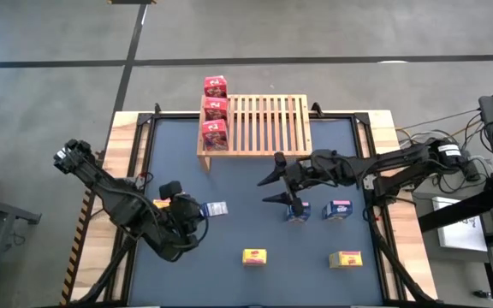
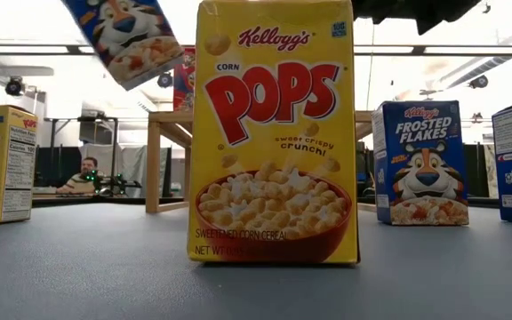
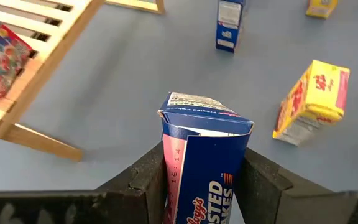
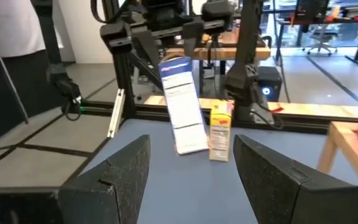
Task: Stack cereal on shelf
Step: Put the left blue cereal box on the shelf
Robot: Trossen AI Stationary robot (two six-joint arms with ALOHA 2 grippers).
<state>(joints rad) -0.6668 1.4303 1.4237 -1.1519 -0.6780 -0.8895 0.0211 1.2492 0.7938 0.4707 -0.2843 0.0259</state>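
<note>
Bare slats on the shelf (image 1: 268,124) beside three red boxes (image 1: 215,111).

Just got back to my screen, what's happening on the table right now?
The left gripper is shut on a blue cereal box, lifted off the table. The right gripper hangs open over the table's middle, holding nothing. Three red boxes sit in a row on the wooden rack. Two blue boxes and three yellow ones are still on the table.

three red cereal boxes (image 1: 215,111) on the shelf (image 1: 264,125) (left end).
</note>
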